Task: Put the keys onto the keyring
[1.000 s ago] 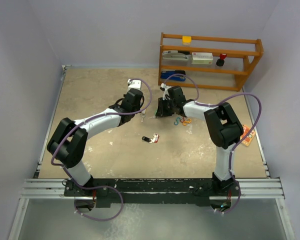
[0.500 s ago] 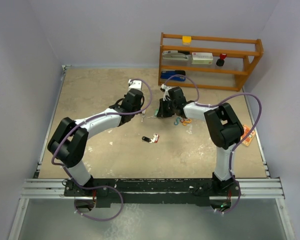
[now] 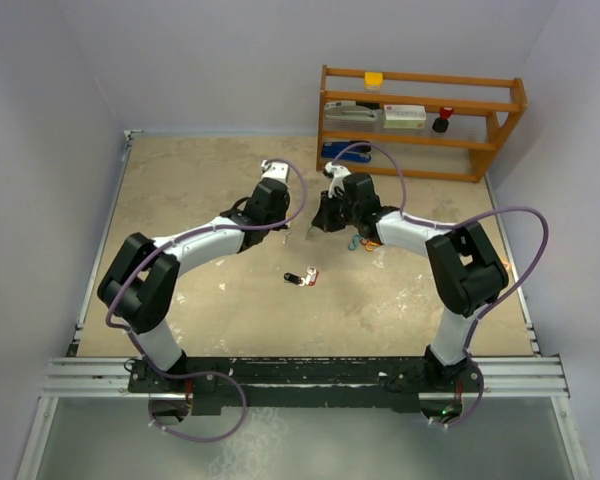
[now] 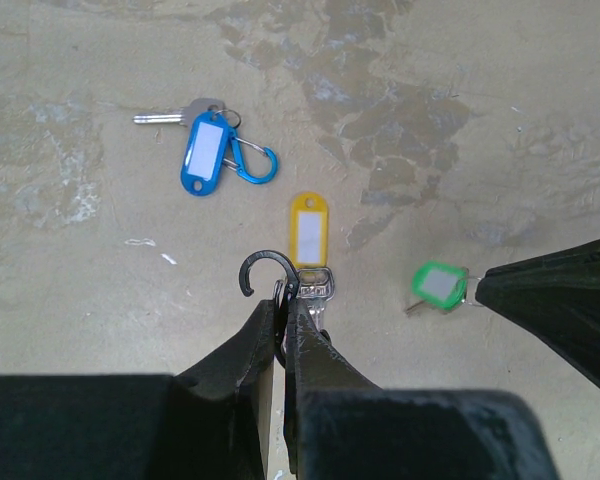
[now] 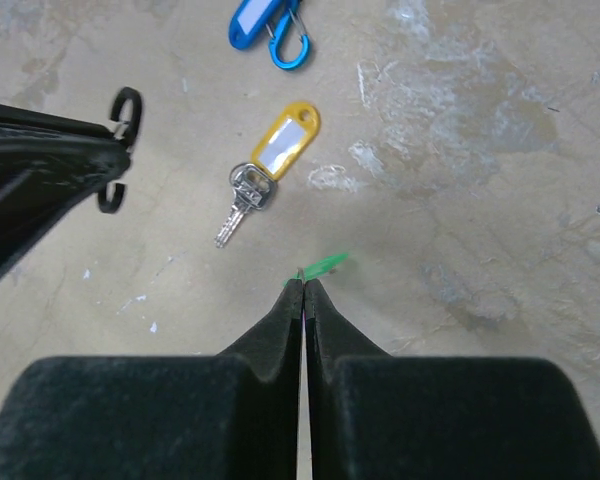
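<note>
The left gripper (image 4: 286, 297) is clenched on a black keyring (image 4: 264, 268), the ring's hook open. Just beside it, the right gripper (image 5: 303, 284) pinches the green key (image 5: 323, 264) by its metal ring. Both are toward the far edge of the table (image 3: 180, 190). The yellow key (image 4: 310, 238) lies flat between them, with the blue key (image 4: 202, 152) near it. The black and red keys (image 3: 301, 278) lie apart, nearer mid-table.

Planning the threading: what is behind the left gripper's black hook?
The yellow-tagged key lies on the table behind the black hook; the left gripper covers its blade in the left wrist view.
</note>
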Robot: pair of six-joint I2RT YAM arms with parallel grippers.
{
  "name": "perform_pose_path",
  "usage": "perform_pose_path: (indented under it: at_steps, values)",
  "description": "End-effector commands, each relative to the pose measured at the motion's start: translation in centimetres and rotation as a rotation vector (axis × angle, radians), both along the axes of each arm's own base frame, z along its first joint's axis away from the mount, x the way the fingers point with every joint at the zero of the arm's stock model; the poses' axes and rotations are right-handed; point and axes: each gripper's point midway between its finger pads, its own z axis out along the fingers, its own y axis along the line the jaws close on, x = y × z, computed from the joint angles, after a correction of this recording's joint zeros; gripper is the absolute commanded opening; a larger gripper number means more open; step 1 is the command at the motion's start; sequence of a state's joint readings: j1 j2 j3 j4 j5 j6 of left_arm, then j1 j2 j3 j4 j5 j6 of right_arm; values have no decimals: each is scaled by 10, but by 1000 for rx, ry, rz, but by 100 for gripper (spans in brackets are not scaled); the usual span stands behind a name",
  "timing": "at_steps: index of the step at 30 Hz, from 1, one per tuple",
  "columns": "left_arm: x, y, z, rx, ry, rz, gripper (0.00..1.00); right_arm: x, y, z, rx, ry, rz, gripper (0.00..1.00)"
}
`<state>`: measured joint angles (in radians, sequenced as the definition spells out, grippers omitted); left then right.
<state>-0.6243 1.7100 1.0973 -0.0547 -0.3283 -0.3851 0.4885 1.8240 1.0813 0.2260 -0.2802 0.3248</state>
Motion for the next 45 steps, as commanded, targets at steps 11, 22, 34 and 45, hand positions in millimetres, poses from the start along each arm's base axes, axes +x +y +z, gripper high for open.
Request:
perform_pose_path:
  at_steps: [11, 22, 34, 45]
  values:
    - [2, -47, 16, -59, -45, -87, 0, -11, 26, 40, 53, -142, 121, 0]
    - [0, -60, 19, -82, -38, -116, 0, -14, 26, 48, 52, -188, 131, 0]
    - [-6, -69, 20, -99, -18, -175, 0, -18, 21, 57, 54, -270, 141, 0]
    - [-11, -76, 17, -111, 1, -224, 0, -18, 19, 62, 56, -294, 138, 0]
